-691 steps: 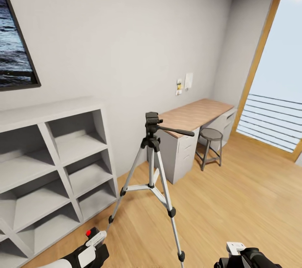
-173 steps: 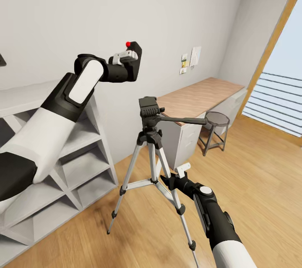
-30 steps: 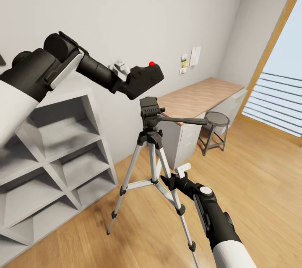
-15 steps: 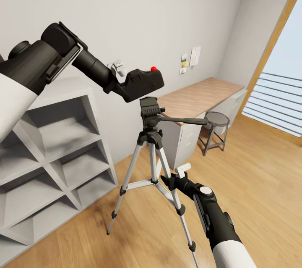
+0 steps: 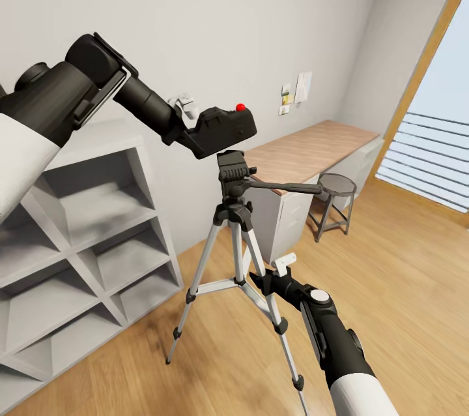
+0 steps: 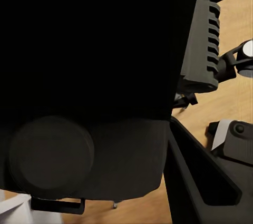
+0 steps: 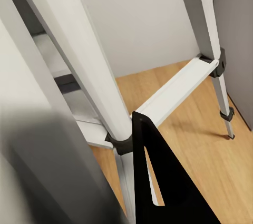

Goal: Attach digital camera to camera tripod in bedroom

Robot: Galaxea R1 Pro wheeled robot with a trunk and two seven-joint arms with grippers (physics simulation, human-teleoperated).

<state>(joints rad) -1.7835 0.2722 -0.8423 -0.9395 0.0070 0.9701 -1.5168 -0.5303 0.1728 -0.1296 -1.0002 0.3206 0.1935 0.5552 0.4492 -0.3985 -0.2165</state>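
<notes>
Your right wrist camera sits close among the legs of the tripod point(image 7: 87, 66). One thick silver leg runs from the upper left of the frame down to a black joint near the centre. A flat silver brace slants from there up to another black joint on a thinner leg at the upper right, which ends in a black foot on the wood floor point(image 7: 211, 150). One black finger point(image 7: 163, 182) fills the lower centre. A white wall point(image 7: 142, 18) stands behind.
</notes>
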